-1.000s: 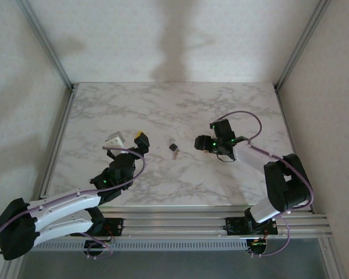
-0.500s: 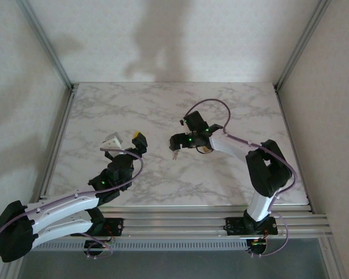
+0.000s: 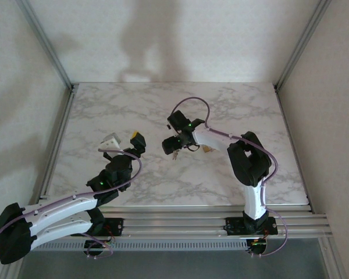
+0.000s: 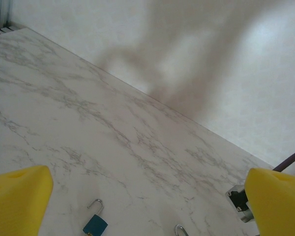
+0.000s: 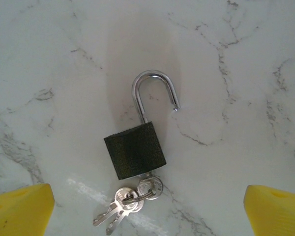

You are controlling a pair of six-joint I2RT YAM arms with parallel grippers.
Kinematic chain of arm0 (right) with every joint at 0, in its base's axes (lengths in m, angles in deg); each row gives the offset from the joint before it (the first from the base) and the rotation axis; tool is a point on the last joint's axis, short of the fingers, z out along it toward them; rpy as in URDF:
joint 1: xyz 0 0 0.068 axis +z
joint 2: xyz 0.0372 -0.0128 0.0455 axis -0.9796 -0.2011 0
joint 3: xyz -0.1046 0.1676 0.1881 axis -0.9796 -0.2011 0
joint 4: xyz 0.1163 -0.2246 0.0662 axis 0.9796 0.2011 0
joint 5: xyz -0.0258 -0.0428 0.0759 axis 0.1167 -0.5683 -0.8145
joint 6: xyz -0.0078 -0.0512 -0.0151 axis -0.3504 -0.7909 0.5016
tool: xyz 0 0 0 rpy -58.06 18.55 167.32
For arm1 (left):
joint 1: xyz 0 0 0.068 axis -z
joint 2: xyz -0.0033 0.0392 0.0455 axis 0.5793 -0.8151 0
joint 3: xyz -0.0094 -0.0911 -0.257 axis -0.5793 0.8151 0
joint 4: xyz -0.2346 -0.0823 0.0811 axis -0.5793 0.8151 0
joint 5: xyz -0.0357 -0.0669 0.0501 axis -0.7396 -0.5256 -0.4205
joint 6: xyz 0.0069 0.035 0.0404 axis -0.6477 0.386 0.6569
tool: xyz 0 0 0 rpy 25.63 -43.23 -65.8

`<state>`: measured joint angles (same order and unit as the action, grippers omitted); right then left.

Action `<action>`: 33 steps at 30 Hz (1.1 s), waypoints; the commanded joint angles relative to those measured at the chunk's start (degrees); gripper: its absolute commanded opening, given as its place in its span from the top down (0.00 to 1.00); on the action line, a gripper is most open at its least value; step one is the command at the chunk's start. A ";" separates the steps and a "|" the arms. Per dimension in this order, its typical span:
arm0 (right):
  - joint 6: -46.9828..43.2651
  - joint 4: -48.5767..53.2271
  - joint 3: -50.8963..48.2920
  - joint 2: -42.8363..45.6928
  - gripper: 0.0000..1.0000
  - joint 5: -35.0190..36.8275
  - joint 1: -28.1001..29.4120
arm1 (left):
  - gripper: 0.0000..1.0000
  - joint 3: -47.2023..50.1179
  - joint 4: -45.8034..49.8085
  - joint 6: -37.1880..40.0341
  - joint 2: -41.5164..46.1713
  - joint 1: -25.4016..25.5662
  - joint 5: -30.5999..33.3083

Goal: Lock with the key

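A black padlock (image 5: pixel 136 150) lies flat on the marble table, its steel shackle (image 5: pixel 155 93) swung open. One key (image 5: pixel 151 187) sits in its underside, and two more keys (image 5: pixel 119 206) hang from the ring. My right gripper (image 5: pixel 147 216) hovers straight above the padlock, open, with a yellow fingertip (image 5: pixel 19 209) at each lower corner and nothing between them. In the top view the right gripper (image 3: pixel 172 146) covers the lock, and the keys (image 3: pixel 174 155) peek out below it. My left gripper (image 3: pixel 125 142) stands open to the left, holding nothing.
A small teal padlock (image 4: pixel 95 223) with an open shackle lies just ahead of the left gripper (image 4: pixel 147 201). Another shackle tip (image 4: pixel 181 229) shows at the bottom edge, near part of the right gripper (image 4: pixel 238 199). Metal frame rails (image 3: pixel 57 145) border the table.
My right gripper has swung left across the table to hang over the black padlock, and its jaws have spread wider. The left arm has barely moved.
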<state>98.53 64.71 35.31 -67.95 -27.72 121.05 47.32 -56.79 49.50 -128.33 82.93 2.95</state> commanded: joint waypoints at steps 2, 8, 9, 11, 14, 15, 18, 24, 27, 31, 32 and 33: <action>-2.66 4.21 3.55 -2.43 0.06 1.08 1.38 | 0.00 0.81 0.96 -0.52 1.29 -0.40 1.49; -4.91 6.40 6.40 -4.75 0.13 0.95 2.52 | 0.00 0.99 0.96 -0.68 1.81 -0.41 1.46; -5.20 6.92 7.02 -5.26 0.15 1.04 2.70 | 0.00 0.99 0.95 -0.79 1.83 -0.41 1.49; -5.66 8.03 8.27 -6.45 0.17 1.37 2.79 | 0.00 0.99 1.04 -0.82 1.90 -0.44 1.47; -6.02 8.62 9.16 -7.51 0.21 1.76 2.79 | 0.00 0.98 1.05 -0.78 1.98 -0.40 1.57; -6.15 8.68 9.30 -7.82 0.21 2.03 2.81 | 0.00 0.99 1.05 -0.77 1.98 -0.38 1.57; -6.71 9.13 10.06 -8.80 0.25 2.73 2.85 | 0.01 1.11 0.97 -0.85 2.09 -0.45 1.60; -7.43 10.32 12.00 -10.77 0.29 3.73 2.86 | 0.00 1.16 0.87 -0.93 1.91 -0.38 1.51; -7.82 9.99 12.16 -11.06 0.32 3.79 2.79 | 0.00 1.18 0.87 -0.86 1.89 -0.42 1.56; -8.22 10.08 12.55 -11.92 0.38 4.05 2.79 | 0.00 1.25 0.78 -0.86 1.90 -0.47 1.56; -8.22 10.15 12.64 -12.07 0.39 4.06 2.79 | 0.00 1.23 0.78 -0.87 1.89 -0.41 1.58; -8.22 10.12 12.64 -12.37 0.40 4.00 2.74 | 0.00 1.24 0.77 -0.86 1.89 -0.49 1.51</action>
<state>91.05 72.97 46.35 -78.77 -25.18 123.44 47.60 -56.77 49.26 -127.06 82.93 2.97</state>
